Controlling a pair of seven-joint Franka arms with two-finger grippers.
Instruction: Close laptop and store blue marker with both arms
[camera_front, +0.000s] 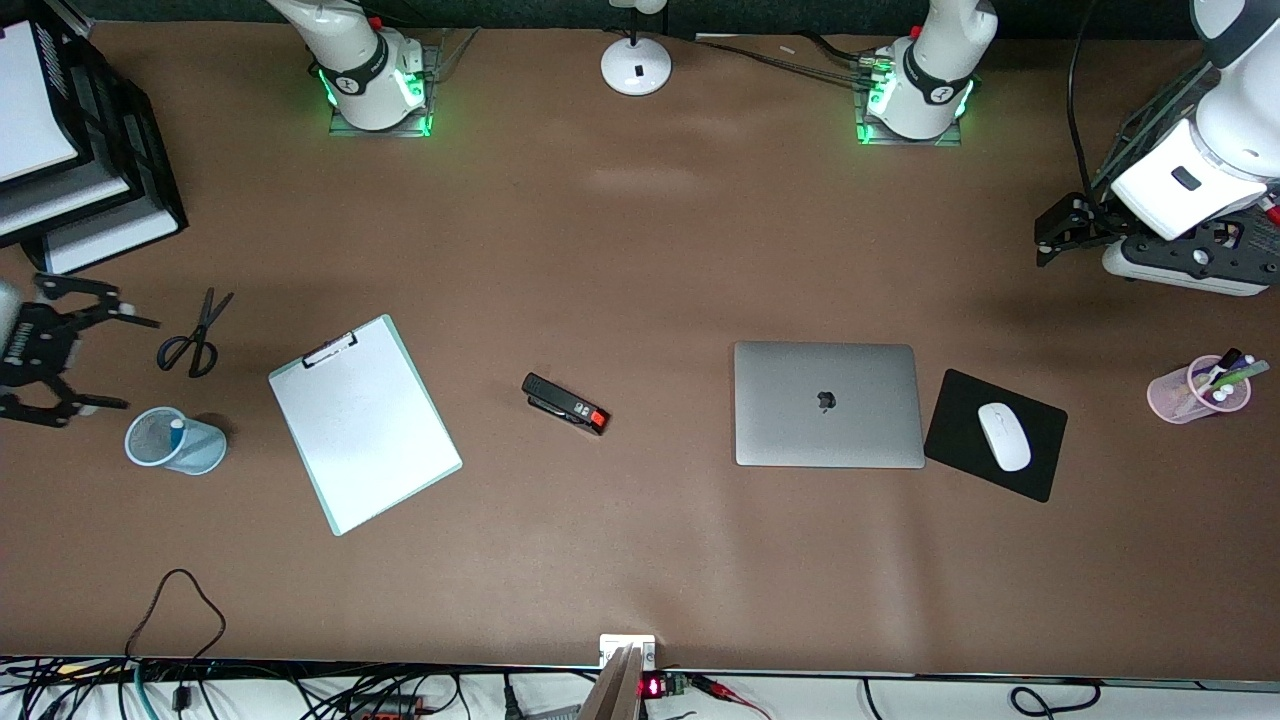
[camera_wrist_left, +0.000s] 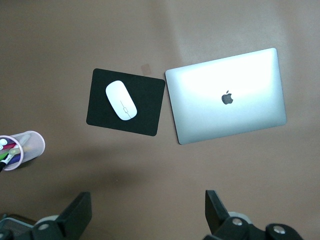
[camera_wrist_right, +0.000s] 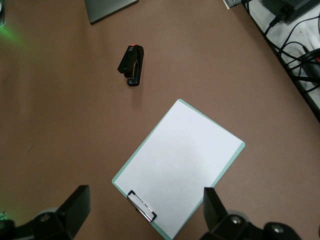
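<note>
The silver-grey laptop (camera_front: 828, 404) (camera_wrist_left: 227, 95) lies shut on the table, lid up with its dark logo showing. A blue marker (camera_front: 177, 432) with a whitish end stands in a pale blue mesh cup (camera_front: 205, 450) toward the right arm's end. My right gripper (camera_front: 115, 362) (camera_wrist_right: 145, 212) hangs open and empty above the table near that cup and the scissors. My left gripper (camera_front: 1045, 238) (camera_wrist_left: 148, 215) is open and empty too, over bare table toward the left arm's end, well away from the laptop.
A black mouse pad (camera_front: 955, 435) with a white mouse (camera_front: 1003, 436) lies beside the laptop, a pink pen cup (camera_front: 1190, 392) past it. A clipboard (camera_front: 362, 422), black stapler (camera_front: 565, 403), scissors (camera_front: 195, 335), black paper trays (camera_front: 90, 150) and a lamp base (camera_front: 636, 65) also stand here.
</note>
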